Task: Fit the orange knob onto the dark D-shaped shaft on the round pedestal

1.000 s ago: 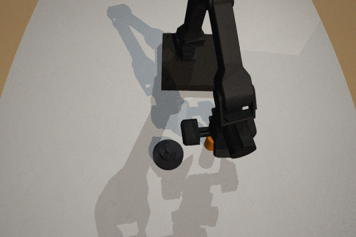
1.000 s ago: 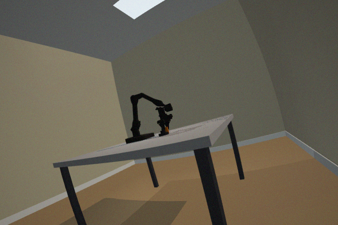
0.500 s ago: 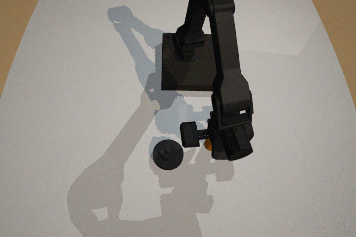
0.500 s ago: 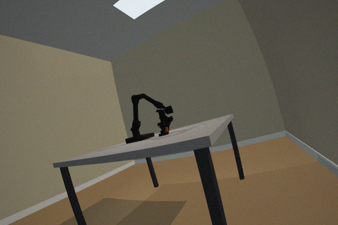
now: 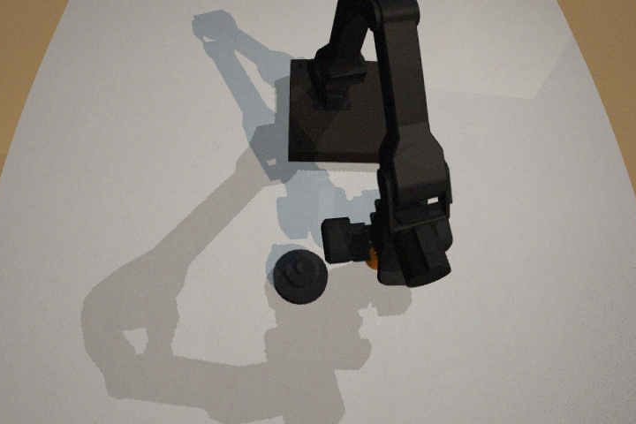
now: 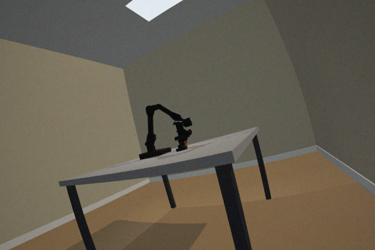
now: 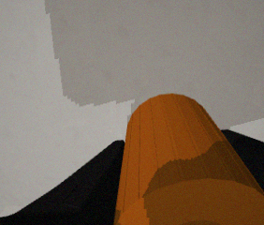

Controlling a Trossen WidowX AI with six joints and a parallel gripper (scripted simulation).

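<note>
The orange knob (image 5: pixel 372 257) (image 6: pixel 185 144) (image 7: pixel 183 169) stands low on the grey table (image 5: pixel 103 175), its hole out of the wrist camera's view. My gripper (image 5: pixel 379 261) (image 7: pixel 171 144) is down around it, with a dark finger on each side, shut on the knob. In the overhead view the wrist hides nearly all of the knob. The round dark pedestal (image 5: pixel 299 287) with its short dark shaft (image 5: pixel 299 269) stands on the table to the knob's left, a short gap away. I cannot see the shaft's flat side.
The arm's square black base plate (image 5: pixel 319 134) lies behind the pedestal and knob. One gripper finger's block (image 5: pixel 339 239) sticks out toward the pedestal. The table edges lie far off on all sides.
</note>
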